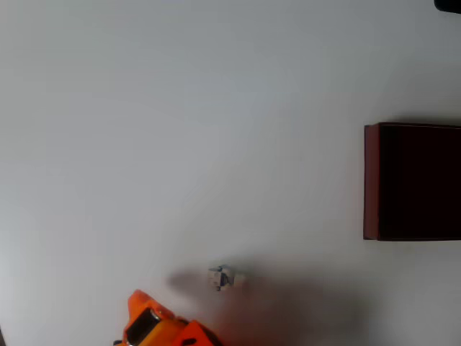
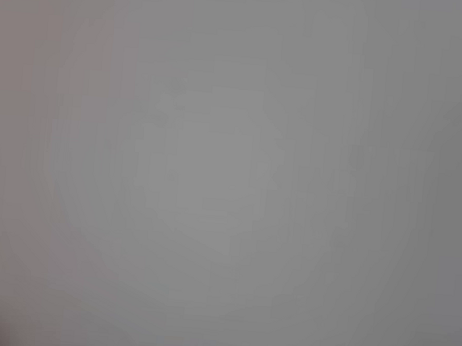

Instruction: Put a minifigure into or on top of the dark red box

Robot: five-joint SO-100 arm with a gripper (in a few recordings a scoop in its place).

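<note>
- minifigure (image 1: 222, 277) lies on the white table (image 1: 180, 130), bottom centre of the overhead view; well apart from the dark red box (image 1: 412, 182) at the right edge; box looks open-topped with a near-black interior, nothing seen in it
- gripper (image 1: 148, 317) enters at the bottom edge, just left of and below the figure; near it, not touching
- step in hand, my read: the approach to pick; nothing lifted yet
- doing it well: bring the fingers over the figure and centre it between them before descending; it's tiny and pale on a pale surface, so a small offset likely knocks it aside; go down slow, close gently, lift clear before swinging right to the box
- jaws: can't tell how far open; overhead view catches just the orange tip and a dark part; wrist view is blurred grey table with an orange sliver at the bottom edge
- gripper appears to hold nothing
</note>
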